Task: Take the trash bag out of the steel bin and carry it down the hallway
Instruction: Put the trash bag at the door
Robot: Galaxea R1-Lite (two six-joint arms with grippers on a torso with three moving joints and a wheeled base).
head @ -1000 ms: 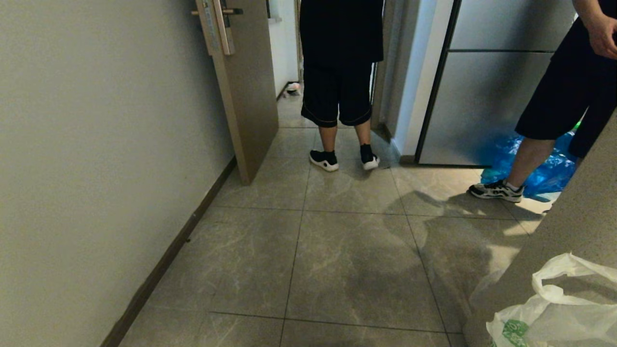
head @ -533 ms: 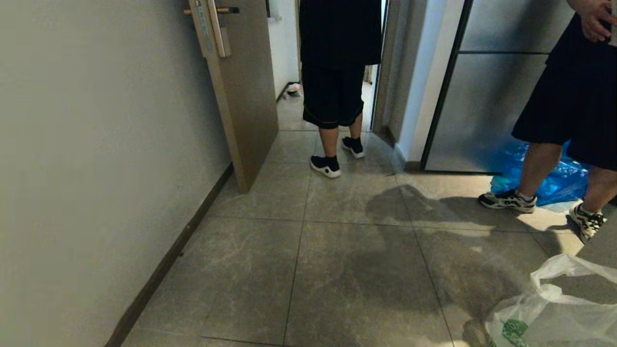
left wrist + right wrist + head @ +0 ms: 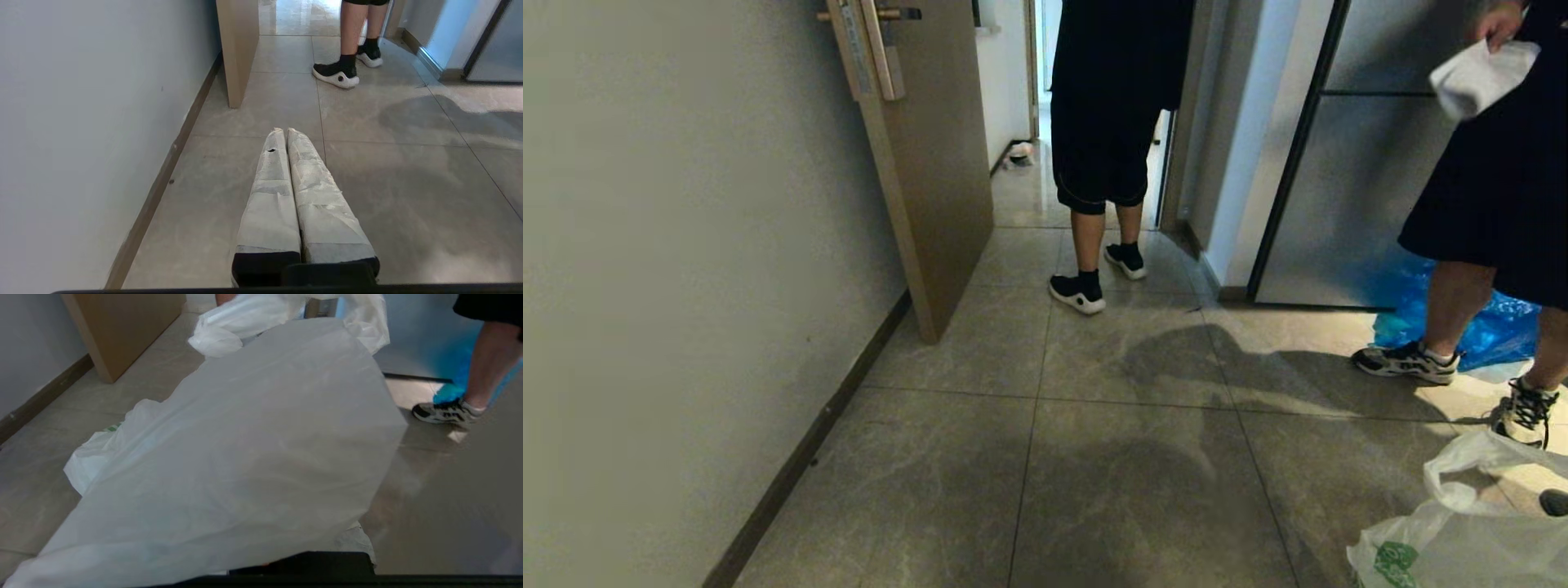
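You've got the trash bag (image 3: 1462, 531) hanging low at your right, draped over the right gripper (image 3: 302, 559), jaws clamped shut on it. It's billowing near the floor: it could snag or drag. Left gripper (image 3: 284, 132) rides empty, jaws together. Two people (image 3: 1111, 122) stand ahead near the open door (image 3: 931, 163); wall (image 3: 686, 245) close left, centre tiles open.

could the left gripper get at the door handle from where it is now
Probably not. The left gripper points low along the floor with its taped fingers pressed together, and the door handle sits high on the wooden door, further down the hallway.
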